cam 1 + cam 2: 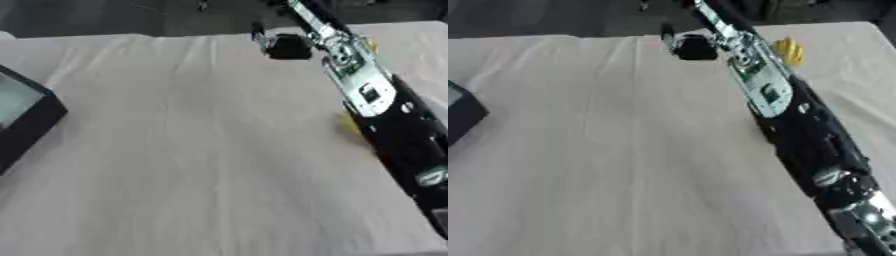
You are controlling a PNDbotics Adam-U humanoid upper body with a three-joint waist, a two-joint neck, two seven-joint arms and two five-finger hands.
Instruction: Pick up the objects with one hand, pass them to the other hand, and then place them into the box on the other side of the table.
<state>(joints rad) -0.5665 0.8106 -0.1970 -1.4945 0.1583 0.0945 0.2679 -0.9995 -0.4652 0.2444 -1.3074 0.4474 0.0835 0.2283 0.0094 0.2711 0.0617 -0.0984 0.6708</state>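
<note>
Box: a black box (26, 117) with a pale inside sat at the left edge of the table (201, 165), tilted askew; the left eye view showed far more of it, the right eye view only a dark corner
Table: covered in a light cloth with soft creases running away from the camera
Right arm: a black and silver arm (776, 107) came in from the lower right and stretched diagonally to the far edge
Right robot hand: the dark robot hand (287, 46) was held above the far edge of the table, at the arm's end; whether its fingers were curled or straight could not be told
Yellow object: a small yellow thing (789, 51) lay on the far right of the table, its long axis running roughly away from the camera, tilted a little; its ends could not be told apart
View difference: the right eye view showed the yellow object clear of the arm; in the left eye view the arm covered most of it
Object and robot hand: the yellow object lay to the right of the robot hand, near but apart from it, just beside the forearm
</note>
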